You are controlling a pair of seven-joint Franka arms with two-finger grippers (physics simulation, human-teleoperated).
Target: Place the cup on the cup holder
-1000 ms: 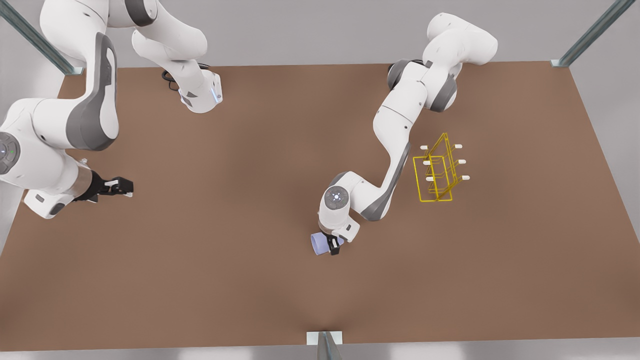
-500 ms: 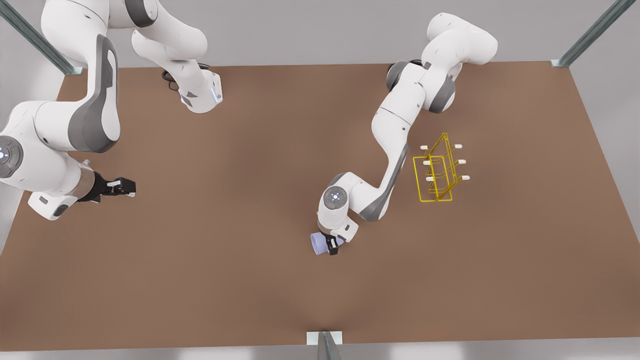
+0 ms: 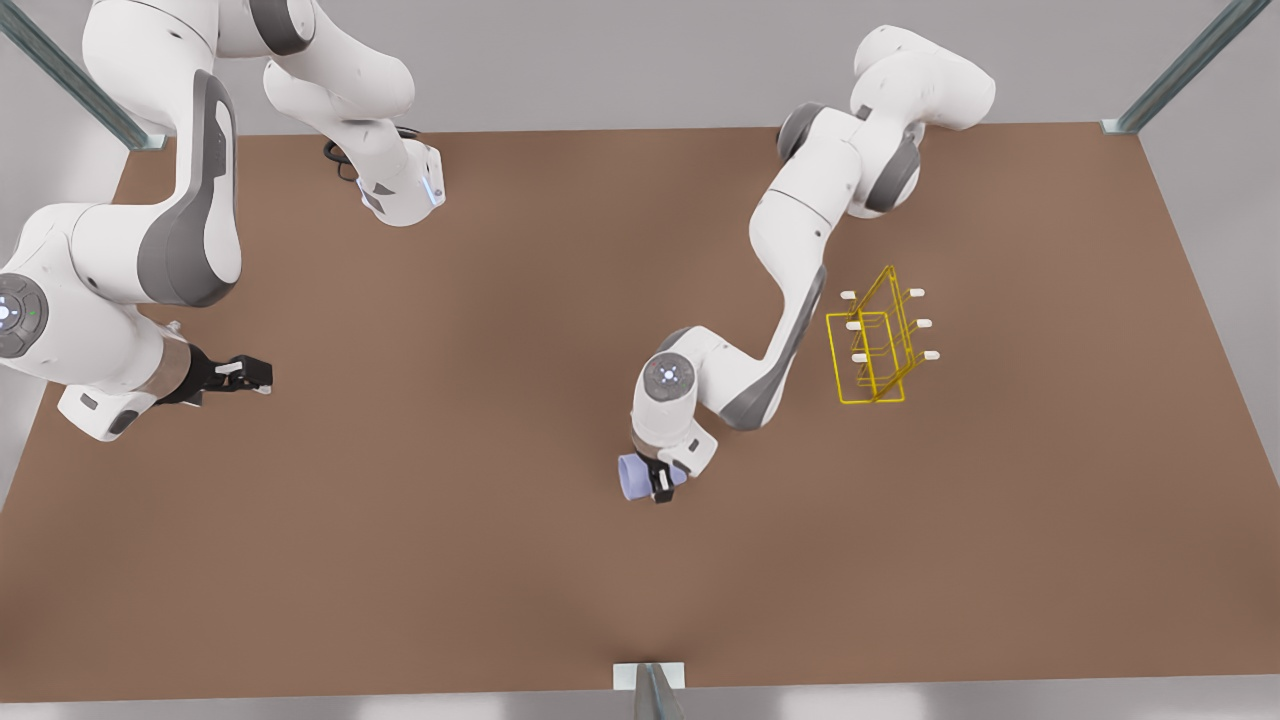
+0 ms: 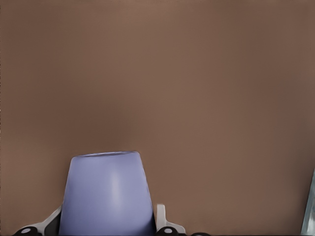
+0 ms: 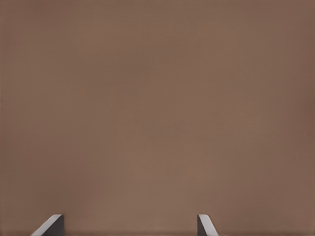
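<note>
Carry step: left gripper [image 3: 659, 486] pinches 1 matte lavender-blue tapered cup [image 3: 633, 478] near table centre, well apart from yellow wire cup holder [image 3: 872, 340], next needing peg alignment; right gripper [image 3: 238, 374] waits, spread.

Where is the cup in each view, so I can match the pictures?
Front view: the cup is just below mid-table, held in the left tool, toward the front view's left of the yellow rack.
Left wrist view: the cup sits between the tool's fingers.
Right wrist view: not in it.
Shared landmark: the brown table.
</note>
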